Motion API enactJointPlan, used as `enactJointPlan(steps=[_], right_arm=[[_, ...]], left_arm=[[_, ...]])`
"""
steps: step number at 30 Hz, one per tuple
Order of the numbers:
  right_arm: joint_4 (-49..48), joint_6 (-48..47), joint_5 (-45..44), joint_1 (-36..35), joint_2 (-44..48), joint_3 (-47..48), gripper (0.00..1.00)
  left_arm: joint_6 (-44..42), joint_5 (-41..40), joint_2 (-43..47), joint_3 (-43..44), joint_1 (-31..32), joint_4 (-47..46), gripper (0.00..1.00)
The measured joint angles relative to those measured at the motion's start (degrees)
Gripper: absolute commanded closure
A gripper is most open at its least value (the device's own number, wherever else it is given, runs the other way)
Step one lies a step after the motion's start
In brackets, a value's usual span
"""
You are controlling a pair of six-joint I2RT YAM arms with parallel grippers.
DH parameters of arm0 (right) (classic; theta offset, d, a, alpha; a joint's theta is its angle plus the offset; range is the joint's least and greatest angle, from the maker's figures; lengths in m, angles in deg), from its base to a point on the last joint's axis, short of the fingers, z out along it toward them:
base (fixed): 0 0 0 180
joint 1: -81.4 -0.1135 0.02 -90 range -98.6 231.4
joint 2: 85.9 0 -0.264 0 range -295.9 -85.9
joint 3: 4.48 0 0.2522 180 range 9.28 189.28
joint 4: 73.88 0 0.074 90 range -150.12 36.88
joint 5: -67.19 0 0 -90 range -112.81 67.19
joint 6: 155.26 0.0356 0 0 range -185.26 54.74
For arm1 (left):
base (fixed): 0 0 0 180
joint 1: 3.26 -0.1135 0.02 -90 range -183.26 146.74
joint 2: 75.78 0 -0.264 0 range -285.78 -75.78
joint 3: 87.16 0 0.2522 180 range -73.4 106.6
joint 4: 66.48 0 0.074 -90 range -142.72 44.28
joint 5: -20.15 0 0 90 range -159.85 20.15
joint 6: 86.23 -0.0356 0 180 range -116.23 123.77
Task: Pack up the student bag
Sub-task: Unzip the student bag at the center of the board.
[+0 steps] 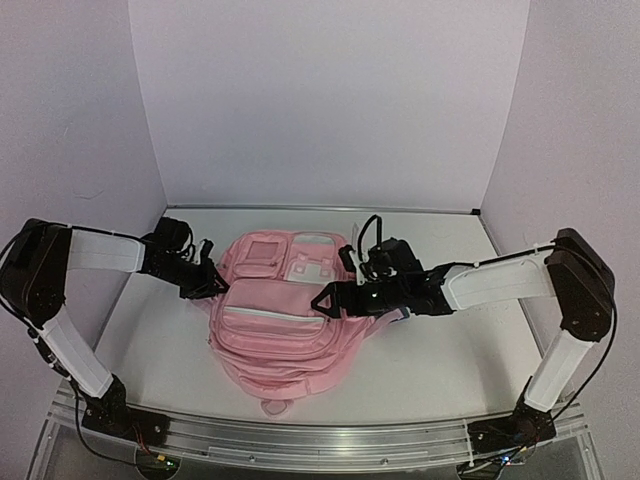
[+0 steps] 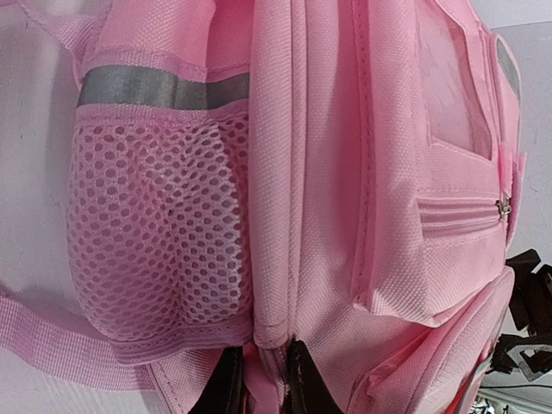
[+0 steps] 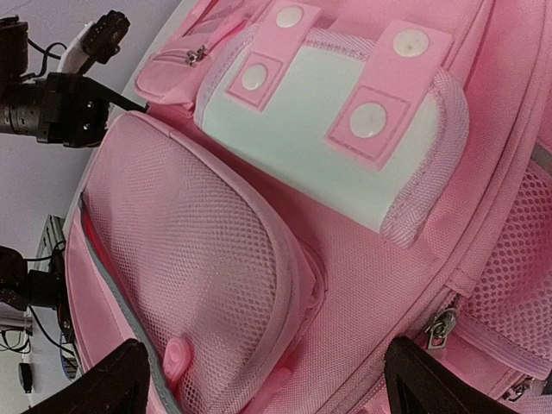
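Pinching the student bag (image 1: 280, 325), left gripper (image 2: 263, 384) nearly closed; right gripper (image 3: 269, 379) wide open, empty.

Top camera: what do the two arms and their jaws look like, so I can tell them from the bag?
Both the left arm and right arm have white link covers between bulky black joints, with thin black cables running alongside. The jaws are black and taper to points. Black bases sit on a silver rail.
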Motion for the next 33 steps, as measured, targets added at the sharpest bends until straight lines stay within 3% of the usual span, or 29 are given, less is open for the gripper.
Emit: enactJointPlan(steps=[7, 15, 33], right_arm=[[-1.4, 2.0, -1.3, -1.4, -1.3, 0.8, 0.13], [-0.8, 3.3, -2.3, -2.2, 2.9, 0.8, 0.27], [-0.9, 1.1, 0.2, -2.1, -6.7, 7.6, 0.23]], left_arm=[[-4.5, -1.3, -3.4, 3.9, -0.9, 0.6, 1.0], [-7.6, -0.8, -4.9, 4.7, -1.2, 0.1, 1.0], [-8.7, -0.3, -4.9, 4.7, -1.8, -0.4, 1.0]])
